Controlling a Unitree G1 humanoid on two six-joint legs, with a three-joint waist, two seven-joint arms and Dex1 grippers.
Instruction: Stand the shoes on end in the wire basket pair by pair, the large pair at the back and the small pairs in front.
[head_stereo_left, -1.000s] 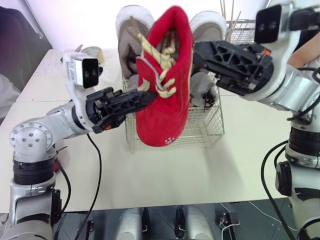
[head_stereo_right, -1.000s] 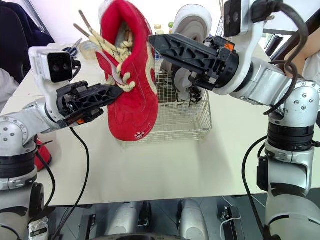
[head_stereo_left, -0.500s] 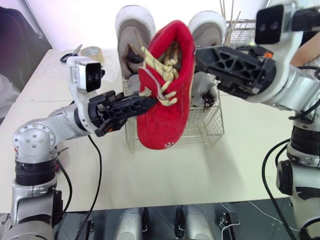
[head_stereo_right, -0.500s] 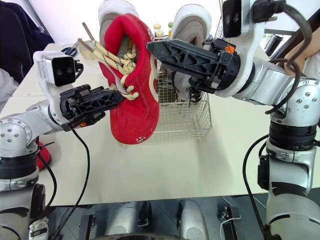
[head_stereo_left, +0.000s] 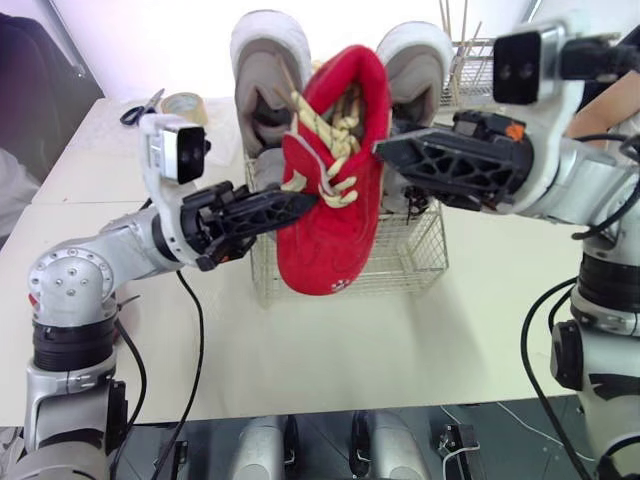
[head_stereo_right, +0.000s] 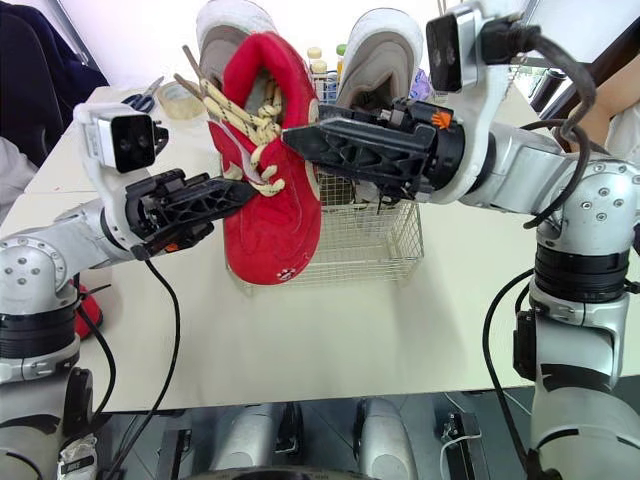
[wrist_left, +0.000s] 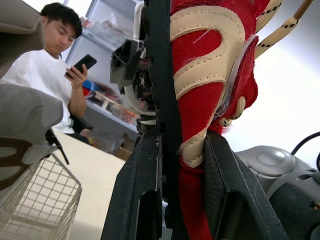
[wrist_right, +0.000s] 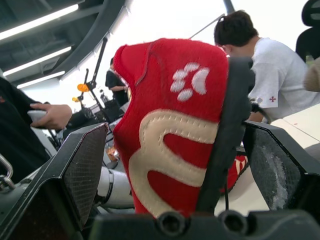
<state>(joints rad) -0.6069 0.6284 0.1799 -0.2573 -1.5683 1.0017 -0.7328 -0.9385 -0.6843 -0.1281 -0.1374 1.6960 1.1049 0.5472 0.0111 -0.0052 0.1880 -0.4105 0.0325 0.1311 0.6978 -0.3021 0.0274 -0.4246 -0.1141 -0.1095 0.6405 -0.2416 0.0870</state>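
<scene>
Red shoe (head_stereo_left: 330, 215) hangs toe-down at frame centre, in front of wire basket (head_stereo_left: 422, 250). Left hand (head_stereo_left: 300, 203) clamped on its laced side; right hand (head_stereo_left: 388, 155) spread wide astride it. Suggest closing right squarely before left releases.

Red shoe (head_stereo_left: 330, 225) hangs toe-down before wire basket (head_stereo_left: 415, 258) holding upright grey shoes (head_stereo_left: 262, 60).

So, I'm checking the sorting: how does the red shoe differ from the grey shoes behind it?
The red shoe is red with cream laces; the grey shoes are grey with white rims. The red shoe hangs in the left gripper outside the basket; the grey shoes stand inside it. All are on end.
</scene>
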